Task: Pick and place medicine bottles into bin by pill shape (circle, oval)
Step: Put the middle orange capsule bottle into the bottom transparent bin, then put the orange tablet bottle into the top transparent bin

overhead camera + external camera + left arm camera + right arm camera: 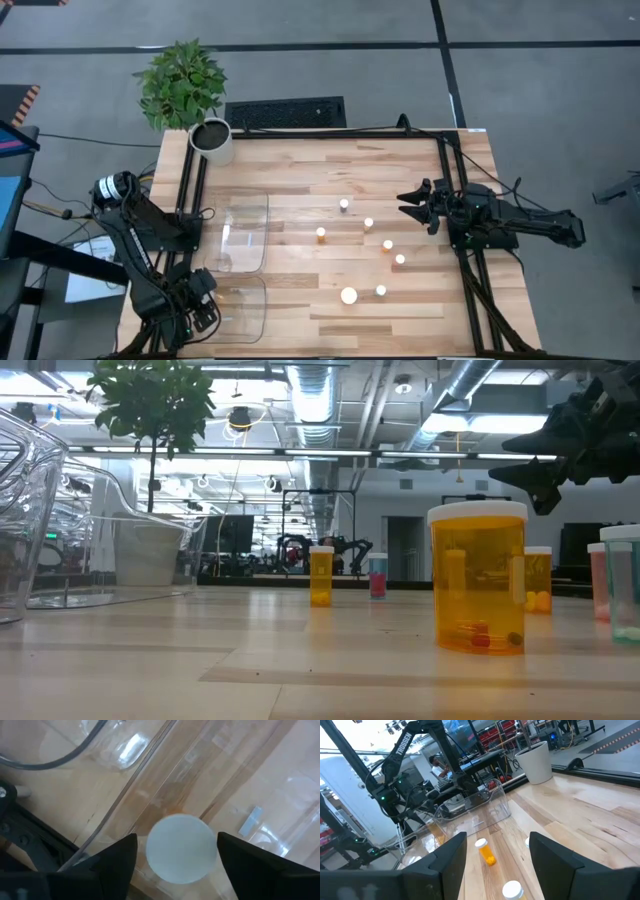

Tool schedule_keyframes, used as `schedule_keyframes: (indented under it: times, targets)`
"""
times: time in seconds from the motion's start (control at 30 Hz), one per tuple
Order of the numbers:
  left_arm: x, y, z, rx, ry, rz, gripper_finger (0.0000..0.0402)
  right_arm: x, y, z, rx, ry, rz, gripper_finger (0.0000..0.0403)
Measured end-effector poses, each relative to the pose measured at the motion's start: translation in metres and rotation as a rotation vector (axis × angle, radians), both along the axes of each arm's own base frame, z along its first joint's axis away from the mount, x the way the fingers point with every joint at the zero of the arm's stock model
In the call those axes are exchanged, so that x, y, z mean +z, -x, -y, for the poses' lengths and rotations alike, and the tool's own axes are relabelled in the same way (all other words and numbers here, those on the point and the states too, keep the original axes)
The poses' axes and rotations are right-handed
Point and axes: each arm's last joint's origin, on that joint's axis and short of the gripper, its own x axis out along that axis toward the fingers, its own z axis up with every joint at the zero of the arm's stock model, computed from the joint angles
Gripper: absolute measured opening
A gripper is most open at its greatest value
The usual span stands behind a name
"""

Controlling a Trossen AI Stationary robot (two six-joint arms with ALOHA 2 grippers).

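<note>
1. The table (300, 190) carried a potted plant (185, 90) at its far left corner.
2. Two clear bins (245, 232) lay along its left side.
3. The left gripper (177, 851) hung over the near bin (240, 310), jaws part open around a white-capped bottle (181, 848).
4. The right gripper (412, 204) hovered near the right edge, jaws released, holding nothing.
5. Seven bottles (349, 295) stood scattered mid-table.

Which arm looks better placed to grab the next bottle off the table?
Probably the right. Its open end effector hovers beside the scattered medicine bottles, while the left end effector sits over the clear bin, a white-capped bottle between its fingers.
</note>
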Motion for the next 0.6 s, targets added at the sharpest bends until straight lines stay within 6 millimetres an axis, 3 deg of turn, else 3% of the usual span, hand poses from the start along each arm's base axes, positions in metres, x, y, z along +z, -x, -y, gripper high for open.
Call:
schedule_keyframes:
  times: [0.27, 0.47, 0.6]
  targets:
    - [0.014, -0.005, 0.007, -0.007, 0.045, 0.025, 0.0292, 0.000, 0.000, 0.000, 0.000, 0.000, 0.000, 0.0225]
    - [0.052, -0.021, 0.015, -0.014, 0.086, 0.114, 0.0293, 0.000, 0.000, 0.000, 0.000, 0.000, 0.000, 0.0225]
    - [0.084, -0.044, 0.009, -0.029, 0.010, 0.308, 0.0293, 0.000, 0.000, 0.000, 0.000, 0.000, 0.000, 0.0225]
